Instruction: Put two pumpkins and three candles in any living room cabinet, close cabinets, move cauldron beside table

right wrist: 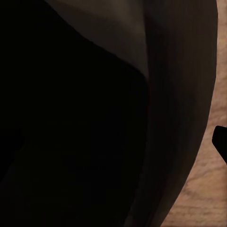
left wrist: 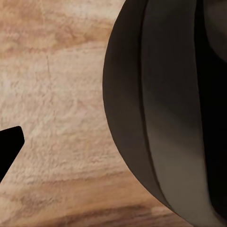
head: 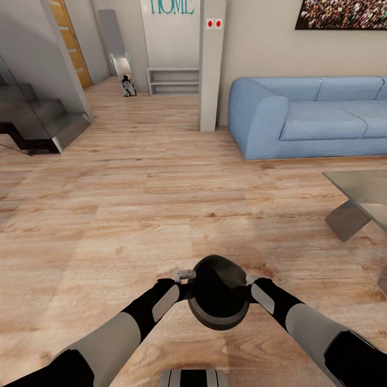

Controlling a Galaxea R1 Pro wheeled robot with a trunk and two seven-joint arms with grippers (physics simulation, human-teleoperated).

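Note:
The matte black cauldron is low in front of me over the plank floor, its wide mouth facing up. My left gripper is at its left rim and my right gripper at its right rim. In the left wrist view the cauldron bulges close by, and one black fingertip stands apart from it with bare floor between. In the right wrist view the cauldron is right up against the camera, with one fingertip just outside its wall. Each gripper's other finger is hidden. A corner of the grey table shows at the right.
A blue sofa stands at the back right, beside a white pillar. Dark stairs with a glass panel are at the left. A low white shelf stands against the far wall. Open wood floor lies ahead.

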